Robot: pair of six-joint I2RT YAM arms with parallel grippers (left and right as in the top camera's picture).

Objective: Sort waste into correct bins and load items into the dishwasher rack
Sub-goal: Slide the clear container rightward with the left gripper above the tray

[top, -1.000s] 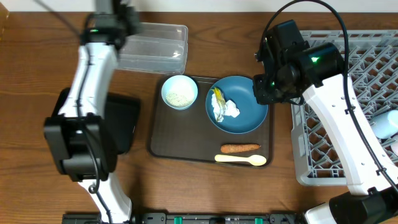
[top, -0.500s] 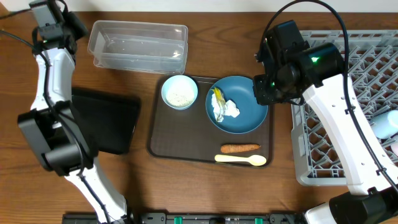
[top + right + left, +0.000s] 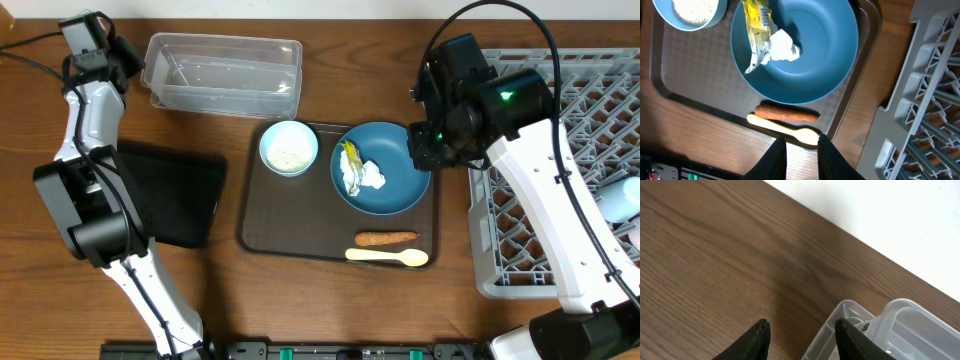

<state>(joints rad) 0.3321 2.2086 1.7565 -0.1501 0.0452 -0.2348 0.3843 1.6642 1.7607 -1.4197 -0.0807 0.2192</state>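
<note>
The right claw (image 3: pixel 801 141) hangs narrow and empty; just ahead of its tips lies the carrot piece (image 3: pixel 787 113), and beyond it the dark blue plate (image 3: pixel 815 65) with the crumpled paper (image 3: pixel 782 45). The left claw (image 3: pixel 802 323), half open and empty, has the clear tub (image 3: pixel 910 325) just beside it. I judge that waste sorting is in hand: the right claw must widen and go down onto the paper.

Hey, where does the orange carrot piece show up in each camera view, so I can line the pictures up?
Overhead: carrot piece lies lower middle on the brown tray, just above the cream spoon.
Left wrist: not in it; only table and the clear tub.
Right wrist: carrot piece low centre, between the blue plate and the spoon.
Shared landmark: the spoon alongside, in overhead and right wrist.
</note>
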